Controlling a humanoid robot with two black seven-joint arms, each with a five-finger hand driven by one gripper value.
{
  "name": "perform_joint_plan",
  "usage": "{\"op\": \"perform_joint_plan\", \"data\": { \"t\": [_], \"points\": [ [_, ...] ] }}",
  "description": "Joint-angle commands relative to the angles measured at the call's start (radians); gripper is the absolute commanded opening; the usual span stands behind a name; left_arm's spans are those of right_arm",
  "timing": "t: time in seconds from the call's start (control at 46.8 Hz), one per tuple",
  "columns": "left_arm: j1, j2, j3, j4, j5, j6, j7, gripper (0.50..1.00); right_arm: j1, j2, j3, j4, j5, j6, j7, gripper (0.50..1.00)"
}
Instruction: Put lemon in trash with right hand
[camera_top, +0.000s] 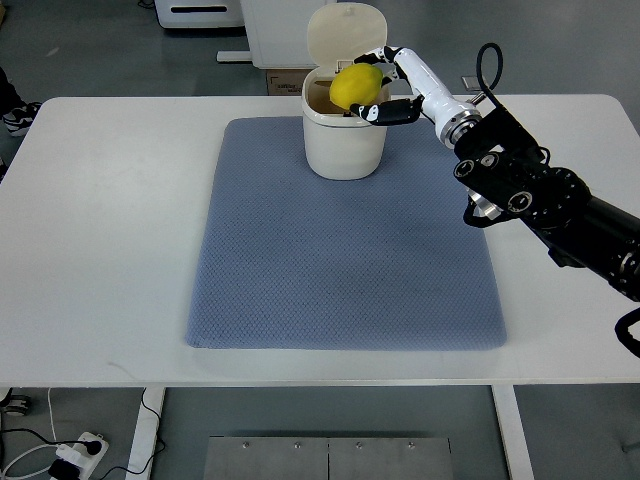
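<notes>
Lemon (356, 88) is held over the open mouth of the trash bin (343, 145), just above the rim on the right hand's side. It is pinched by the right hand (385, 82): white fingers (375, 56) are curled over its top, the black-tipped thumb is pressed in from below. Whether the lemon's underside touches the rim cannot be told.

The bin's lid (345, 36) is flipped up and stands behind the opening, just beyond the lemon and the hand. The mouth below and left of the lemon is seen as dark and unobstructed. The rim is close under the thumb.

The bin is set on the far edge of a blue-grey mat (345, 260), centred along that edge. The rest of the mat, on the near side of the hand, is bare. The right forearm (530, 190) is carried in from the picture's right edge, diagonally above the mat's far right corner and the table strip beside it; a black cable loop (489, 66) is seen behind the wrist.

The mat is laid on a white table (100, 220), with wide bare margins left and right of it.

Beyond the far table edge, behind the hand, a cardboard box (283, 82) and white cabinet bases are seen on a grey floor. Under the near edge, far from the hand, a power strip (78, 452) with cables is lying at lower left.
</notes>
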Motion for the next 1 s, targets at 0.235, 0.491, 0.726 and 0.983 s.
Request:
{"op": "perform_joint_plan", "data": {
  "t": [0.235,0.491,0.726,0.983],
  "points": [
    [0.000,0.000,0.000,0.000,0.000,0.001,0.000,1.000,-0.003,0.000,0.002,0.000,0.000,0.000,-0.002,0.995],
    [0.000,0.000,0.000,0.000,0.000,-0.001,0.000,1.000,0.001,-0.003,0.000,0.006,0.009,0.003,-0.005,0.995],
    [0.000,0.000,0.000,0.000,0.000,0.001,0.000,1.000,0.003,-0.054,0.051,0.025,0.009,0.034,-0.026,0.993],
    [0.000,0.000,0.000,0.000,0.000,-0.001,0.000,1.000,0.005,-0.132,0.112,0.066,0.009,0.155,-0.063,0.993]
  ]
}}
